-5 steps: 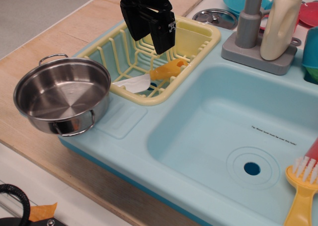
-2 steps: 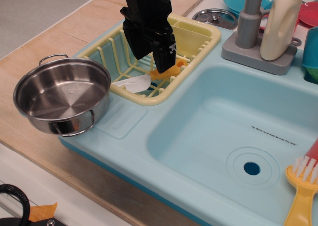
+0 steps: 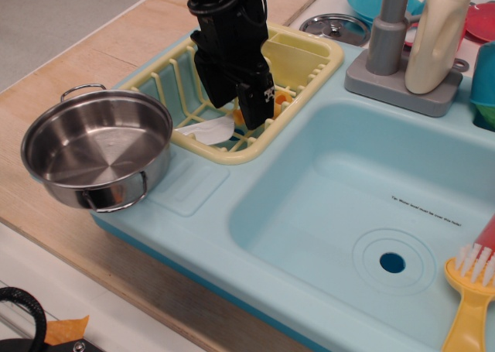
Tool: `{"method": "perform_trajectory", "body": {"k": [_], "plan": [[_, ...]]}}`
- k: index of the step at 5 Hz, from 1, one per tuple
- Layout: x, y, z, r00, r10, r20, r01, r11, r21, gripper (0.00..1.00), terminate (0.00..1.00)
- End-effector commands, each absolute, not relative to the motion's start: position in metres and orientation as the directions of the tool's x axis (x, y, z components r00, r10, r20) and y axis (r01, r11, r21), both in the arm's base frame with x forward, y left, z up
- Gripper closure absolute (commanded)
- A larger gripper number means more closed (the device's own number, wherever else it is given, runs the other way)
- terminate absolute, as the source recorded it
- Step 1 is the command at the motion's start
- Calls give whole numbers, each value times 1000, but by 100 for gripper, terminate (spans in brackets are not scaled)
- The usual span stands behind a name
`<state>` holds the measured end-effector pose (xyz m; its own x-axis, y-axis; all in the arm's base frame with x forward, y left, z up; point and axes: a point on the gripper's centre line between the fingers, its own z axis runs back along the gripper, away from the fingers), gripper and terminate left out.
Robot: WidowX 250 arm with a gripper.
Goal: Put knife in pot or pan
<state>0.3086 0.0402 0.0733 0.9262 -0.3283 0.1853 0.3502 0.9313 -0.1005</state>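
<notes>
While the brush with its yellow handle and white bristles lies nearest the camera, far off to the claw's right at the sink's front corner, the pot sits well to the claw's left on the edge of the sink unit, upright, with nothing in it. Between them, in front of the claw and to its right, the sink basin opens with its drain hole. The claw is down inside the yellow rack, its two black fingers spread apart and standing on either side of the knife. Orange handle shows just behind and beside the right finger, while the white blade pokes out to the claw's left, flat on the rack's bars. Whether the fingers touch the handle cannot be told. Beyond the claw, to its right, stand the grey tap and a cream bottle, with a small steel lid behind the rack.
</notes>
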Motion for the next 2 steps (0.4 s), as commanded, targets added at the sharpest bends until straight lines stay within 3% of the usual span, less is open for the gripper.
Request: {"method": "perform_trajectory", "body": {"k": [1,2], "plan": [[318,41,72,911,-349,221,377,921,-100,0,0],[317,40,73,907,-347,238,374,924,-79,100,0]]}}
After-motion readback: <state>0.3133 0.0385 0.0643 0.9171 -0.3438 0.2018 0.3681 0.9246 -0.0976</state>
